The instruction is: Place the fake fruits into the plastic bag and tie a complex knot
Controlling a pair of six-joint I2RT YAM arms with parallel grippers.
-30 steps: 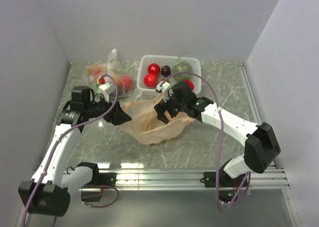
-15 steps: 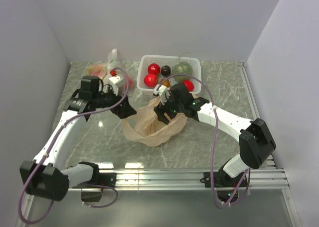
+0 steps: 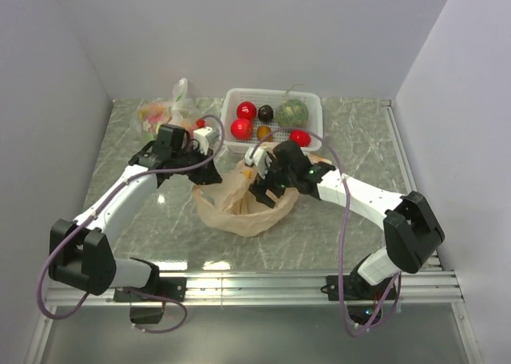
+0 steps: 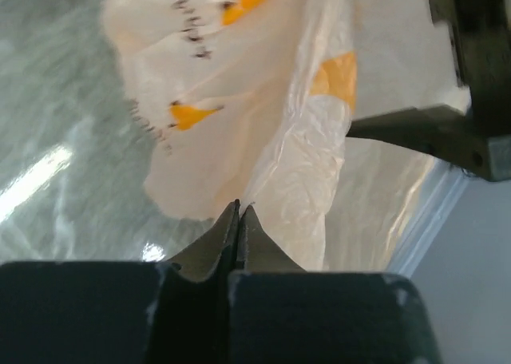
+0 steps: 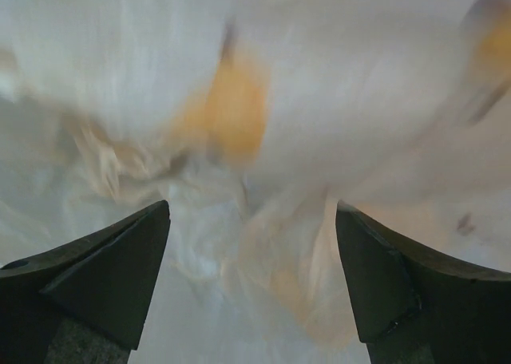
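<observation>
The left gripper (image 4: 238, 212) has its fingers pressed together, with the plastic bag (image 3: 239, 208) edge right at their tips. The right gripper (image 5: 251, 207) has its fingers spread, bag between them. Next, I think, the bag must be pulled open for the fake fruits (image 3: 242, 128).

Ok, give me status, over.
Left tool shut at plastic bag edge, grip unclear. Right tool open over bag. Six fake fruits in basket. No obstruction seen.

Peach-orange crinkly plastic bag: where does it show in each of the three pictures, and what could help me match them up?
Top external: the thin translucent peach-orange plastic bag lies crumpled near the middle of the picture.
Left wrist: it fills the upper middle, beyond the shut left end effector.
Right wrist: it fills the picture behind the open right end effector.
Shared landmark: the grey marbled table, seen in the top and left wrist views only.
</observation>
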